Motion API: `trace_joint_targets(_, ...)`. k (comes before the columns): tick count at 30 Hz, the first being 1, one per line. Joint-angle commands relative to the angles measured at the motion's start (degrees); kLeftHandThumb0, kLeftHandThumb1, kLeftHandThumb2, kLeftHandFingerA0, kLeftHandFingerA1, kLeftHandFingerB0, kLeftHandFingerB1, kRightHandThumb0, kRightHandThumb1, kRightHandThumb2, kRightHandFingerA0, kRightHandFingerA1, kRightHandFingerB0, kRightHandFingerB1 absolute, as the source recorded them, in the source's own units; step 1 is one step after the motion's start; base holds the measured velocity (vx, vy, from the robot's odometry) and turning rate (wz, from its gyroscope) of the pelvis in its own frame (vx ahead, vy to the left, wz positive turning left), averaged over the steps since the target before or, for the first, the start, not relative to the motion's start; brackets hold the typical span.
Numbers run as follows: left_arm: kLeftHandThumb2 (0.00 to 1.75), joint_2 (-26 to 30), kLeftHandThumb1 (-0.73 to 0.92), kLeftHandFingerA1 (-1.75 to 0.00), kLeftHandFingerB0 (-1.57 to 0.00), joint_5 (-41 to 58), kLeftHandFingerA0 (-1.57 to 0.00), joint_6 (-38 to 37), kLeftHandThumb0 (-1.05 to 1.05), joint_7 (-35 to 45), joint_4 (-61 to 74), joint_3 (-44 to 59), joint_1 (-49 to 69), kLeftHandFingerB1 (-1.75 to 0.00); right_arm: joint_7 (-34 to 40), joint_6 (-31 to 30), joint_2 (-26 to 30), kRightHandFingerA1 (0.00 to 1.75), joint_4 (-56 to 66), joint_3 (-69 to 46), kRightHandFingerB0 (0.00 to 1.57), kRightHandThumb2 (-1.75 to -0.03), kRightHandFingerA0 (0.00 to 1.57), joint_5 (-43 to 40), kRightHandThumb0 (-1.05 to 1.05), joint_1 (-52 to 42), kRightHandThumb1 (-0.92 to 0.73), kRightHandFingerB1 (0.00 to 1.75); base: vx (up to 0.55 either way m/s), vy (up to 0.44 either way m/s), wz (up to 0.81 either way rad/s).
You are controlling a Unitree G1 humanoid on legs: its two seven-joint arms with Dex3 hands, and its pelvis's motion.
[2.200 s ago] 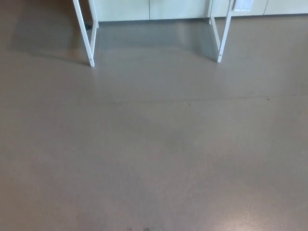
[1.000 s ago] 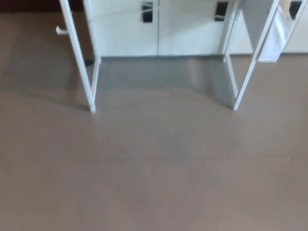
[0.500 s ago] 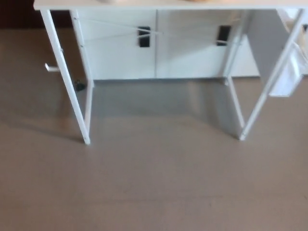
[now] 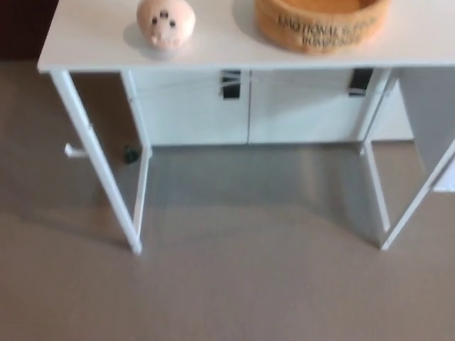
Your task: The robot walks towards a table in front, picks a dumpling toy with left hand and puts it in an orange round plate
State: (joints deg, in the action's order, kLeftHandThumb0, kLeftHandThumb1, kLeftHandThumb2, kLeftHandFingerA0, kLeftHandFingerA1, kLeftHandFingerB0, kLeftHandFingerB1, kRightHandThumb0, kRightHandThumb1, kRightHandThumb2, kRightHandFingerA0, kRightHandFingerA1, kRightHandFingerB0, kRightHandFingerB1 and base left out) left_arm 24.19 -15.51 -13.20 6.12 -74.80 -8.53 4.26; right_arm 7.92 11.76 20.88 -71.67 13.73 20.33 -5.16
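dumpling toy (image 4: pixel 166 23) is sitting toward the left of the white table (image 4: pixel 92 42), well apart from the plate | orange round plate (image 4: pixel 321 25) is waiting at the table's right, cropped by the frame's top | neither hand is showing, so grip state cannot be told; approach step judged underway

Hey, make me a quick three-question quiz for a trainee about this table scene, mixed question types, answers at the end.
1. True or false: the dumpling toy already lies in the orange round plate.
2. Which side of the plate is the toy on, in the picture? A) left B) right C) inside it
3. Fill in: both things rest on a ___ table.

Key:
1. False; the toy sits on the tabletop, apart from the plate.
2. A.
3. White. Neither robot hand is in view.
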Motion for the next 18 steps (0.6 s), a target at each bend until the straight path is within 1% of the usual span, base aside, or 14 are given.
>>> trace_joint_targets(1, 0.63, 0.47, 0.62, -0.64, -0.52, -0.03, -0.62, 0.46, -0.18, 0.23, -0.05, 0.3, 0.15, -0.42, -0.24, -0.4, 0.64, 0.49, -0.23, 0.23, 0.51, -0.55, 0.65, 0.49, -0.07, 0.14, -0.54, 0.41, 0.32, 0.289, -0.33)
trace_joint_targets(4, 0.66, 0.52, 0.6, -0.66, -0.53, 0.22, -0.59, 0.13, -0.19, 0.55, 0.0, 0.64, 0.47, -0.43, -0.46, -0.4, 0.6, 0.51, 0.12, 0.16, 0.51, -0.55, 0.66, 0.21, -0.07, -0.19, -0.55, 0.41, 0.3, 0.258, -0.04)
trace_joint_targets(8, 0.66, 0.6, 0.61, -0.66, -0.52, -0.13, -0.61, -0.18, -0.21, 0.42, 0.05, 0.43, 0.88, -0.43, -0.43, -0.47, 0.64, 0.51, 0.59, 0.31, 0.51, -0.55, 0.68, 0.29, -0.07, -0.66, -0.55, 0.41, 0.13, 0.082, 0.05)
trace_joint_targets(11, 0.68, 0.61, 0.6, -0.64, -0.52, -0.24, -0.59, -0.06, -0.18, 0.42, -0.05, 0.36, 0.92, -0.43, -0.51, -0.33, 0.6, 0.51, 0.1, 0.34, 0.51, -0.55, 0.68, 0.28, -0.07, -0.55, -0.54, 0.41, 0.12, -0.034, 0.03)
trace_joint_targets(12, 0.64, 0.63, 0.62, -0.62, -0.51, -0.39, -0.59, 0.04, -0.19, 0.42, -0.15, 0.22, 0.98, -0.42, -0.28, -0.04, 0.52, 0.5, -0.48, 0.35, 0.52, -0.55, 0.68, 0.27, -0.06, -0.51, -0.54, 0.42, 0.08, -0.089, 0.04)
trace_joint_targets(15, 0.63, 0.65, 0.62, -0.62, -0.52, -0.5, -0.6, 0.1, -0.19, 0.3, -0.26, 0.1, 1.07, -0.42, 0.04, -0.12, 0.25, 0.49, -0.88, 0.07, 0.53, -0.55, 0.66, -0.03, -0.06, -0.52, -0.53, 0.42, 0.05, -0.123, 0.21)
trace_joint_targets(18, 0.63, 0.64, 0.61, -0.6, -0.52, -0.39, -0.59, 0.21, -0.19, 0.2, -0.36, 0.16, 1.29, -0.42, 0.23, 0.35, 0.15, 0.49, -1.14, 0.08, 0.52, -0.55, 0.65, 0.02, -0.05, -0.74, -0.53, 0.42, 0.23, -0.033, 0.16)
